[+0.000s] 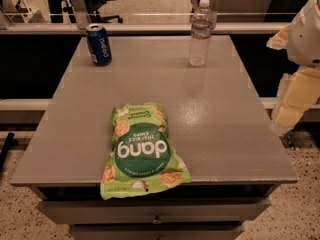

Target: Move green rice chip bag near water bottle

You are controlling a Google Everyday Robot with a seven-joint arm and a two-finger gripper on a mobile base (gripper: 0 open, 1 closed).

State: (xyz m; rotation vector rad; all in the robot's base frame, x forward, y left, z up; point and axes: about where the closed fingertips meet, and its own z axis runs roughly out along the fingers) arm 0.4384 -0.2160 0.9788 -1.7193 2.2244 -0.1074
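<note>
**Chip bag overhangs the near edge, gripper off to the side**

Crinkly light-green rice chip bag (142, 151) with a dark-green "dang" circle lies flat at the near edge of the grey rectangular tabletop (225, 124). Its bottom seam hangs over the lip above a grey drawer front (210, 211). The bag sits well apart from the pale gripper (295, 91), to its left and nearer the camera. The gripper hangs beyond the table's right edge; it is open. Open grey surface runs from the bag back to the far edge. Farther back, left of the gripper, the clear ribbed plastic water bottle (200, 34) with a white cap stands upright. Farther left still, a blue soda can (99, 45) stands near the far corner.
</note>
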